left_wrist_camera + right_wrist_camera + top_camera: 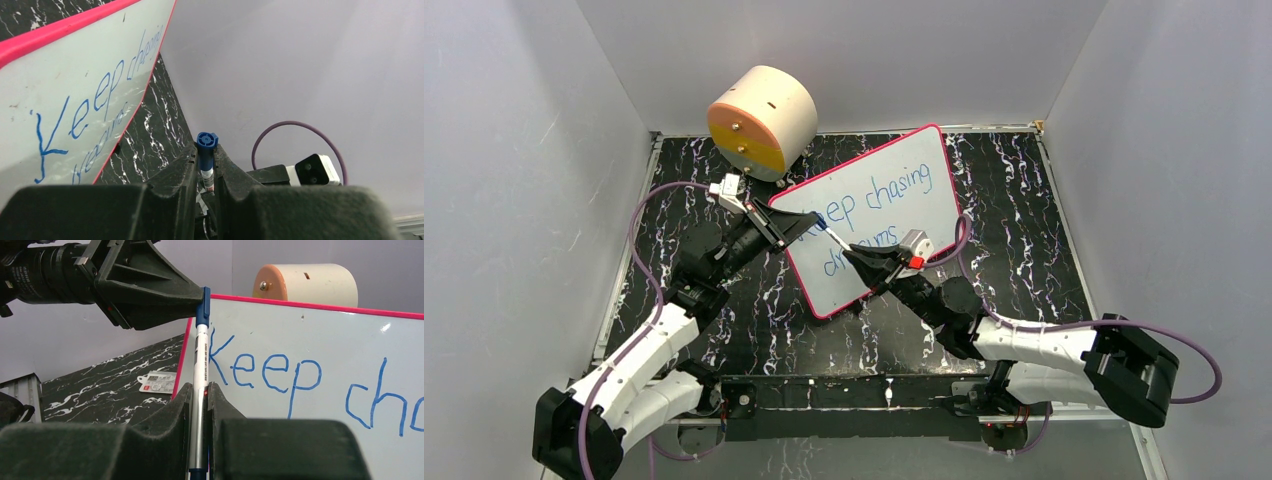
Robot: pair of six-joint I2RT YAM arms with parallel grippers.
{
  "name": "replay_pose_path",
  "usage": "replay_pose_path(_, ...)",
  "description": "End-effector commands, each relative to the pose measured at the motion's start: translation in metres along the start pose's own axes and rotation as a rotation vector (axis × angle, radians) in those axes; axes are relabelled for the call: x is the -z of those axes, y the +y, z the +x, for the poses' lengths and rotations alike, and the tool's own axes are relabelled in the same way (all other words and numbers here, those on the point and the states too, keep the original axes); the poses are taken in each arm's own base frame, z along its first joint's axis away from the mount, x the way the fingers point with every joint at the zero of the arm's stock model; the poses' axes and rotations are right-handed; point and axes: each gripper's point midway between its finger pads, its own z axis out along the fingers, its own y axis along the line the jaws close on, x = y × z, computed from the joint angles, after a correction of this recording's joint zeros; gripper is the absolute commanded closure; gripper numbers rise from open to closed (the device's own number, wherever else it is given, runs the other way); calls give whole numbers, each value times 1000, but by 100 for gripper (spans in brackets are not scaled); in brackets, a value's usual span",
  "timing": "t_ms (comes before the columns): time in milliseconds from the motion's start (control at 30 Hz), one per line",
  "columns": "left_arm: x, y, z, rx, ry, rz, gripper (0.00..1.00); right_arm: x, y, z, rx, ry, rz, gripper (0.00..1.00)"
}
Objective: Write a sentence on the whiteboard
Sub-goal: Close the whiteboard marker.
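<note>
1. Propped up at a slant on the black marbled table (1024, 230), turned askew near its middle: the whiteboard (934, 210), white with a thin pink-red border and rounded corners.
2. Written across it in blue, on two lines: the sentence (879, 195), "Keep chasing" above and "dreams" below. Partly covered by the arms in the top view, with the upper line plain in both wrist views.
3. Held between both arms over the board's left part: one marker (833, 237), white barrel with a blue end.
4. Reaching in from the left with the left gripper (821, 229), jaws clamped on the blue end. Seen from its own wrist, that end pokes up between the two black fingers (175, 175).
5. Reaching in from the right with the right gripper (852, 252), jaws clamped on the white barrel. Seen from its own wrist, the barrel runs up between the fingers (220, 405) to the left gripper's tip.
6. Held up in the air, clear of the board: the marker, its lower end showing below the right jaws.
7. Resting on its side at the back left, just beside the board's far corner: a beige drum (764, 120) with an orange face.
8. Lying on the table left of the board, in the right wrist view: a small printed card (157, 382).
9. Looping along each arm: a purple cable (1194, 375).
</note>
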Motion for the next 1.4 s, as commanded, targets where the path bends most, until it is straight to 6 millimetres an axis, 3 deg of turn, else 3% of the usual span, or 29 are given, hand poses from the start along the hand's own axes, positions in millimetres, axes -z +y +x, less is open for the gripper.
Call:
replay_pose_path(0, -2, -7, 11, 6, 35, 36, 100, -13, 2, -54, -1, -188, -3, 100)
replay_pose_path(133, -3, -11, 16, -22, 69, 45, 100, -17, 10, -55, 4, -174, -45, 100)
replay_pose_path(333, 0, -19, 18, -57, 90, 77, 100, -7, -2, -60, -32, -212, 16, 100)
replay_pose_path(367, 1, -19, 19, -61, 93, 81, 98, -7, -2, -60, -38, -206, 16, 100)
replay_pose_path(500, 2, -22, 17, -82, 79, 95, 72, -1, 0, -53, -67, -178, 7, 100)
replay_pose_path(833, 2, -48, 0, -197, 30, 159, 55, 13, 1, -41, -129, -121, 5, 100)
replay_pose_path(1067, -2, -69, 5, -191, 70, 279, 53, 15, 7, -38, -180, -113, -19, 100)
replay_pose_path(1367, -9, -63, 4, -200, 75, 259, 60, 16, 13, -40, -210, -123, -47, 100)
